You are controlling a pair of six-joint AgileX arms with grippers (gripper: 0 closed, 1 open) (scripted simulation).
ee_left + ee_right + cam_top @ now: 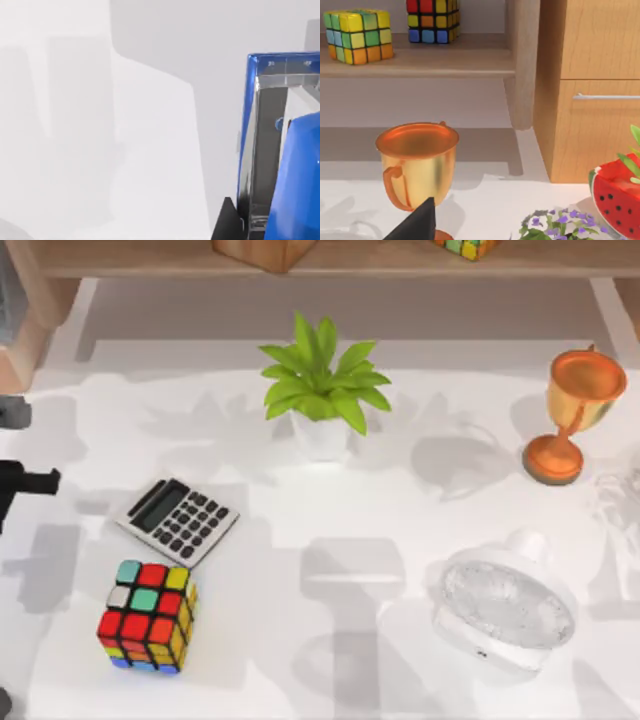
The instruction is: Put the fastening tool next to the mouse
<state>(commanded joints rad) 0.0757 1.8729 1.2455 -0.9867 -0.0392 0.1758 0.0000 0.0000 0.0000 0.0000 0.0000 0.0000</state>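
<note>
The fastening tool point(295, 165), a single bright blue stapler with a silvery metal inner frame, shows close up in the left wrist view. It lies over bare white table point(330, 540) and touches a dark part of our left gripper. We cannot tell whether the jaws are clamped on it or spread.

In the top view our left gripper point(35, 480) sits far to the left of the potted plant point(320, 390), at the table's left edge. Of our right gripper we see one dark tip point(420, 220) in front of the trophy, and we cannot tell how its jaws stand either.

We count one potted plant near the back middle of the table. One grey calculator point(178, 520) lies to the plant's front left. One colourful cube point(148, 615) lies farther front left of the plant, just beside the calculator. One white fan point(505, 605) is to the plant's front right. One orange-gold trophy point(575, 415) stands well to the plant's right. Two more colourful cubes point(357, 35) point(432, 20) rest on a wooden shelf behind the trophy.
</note>
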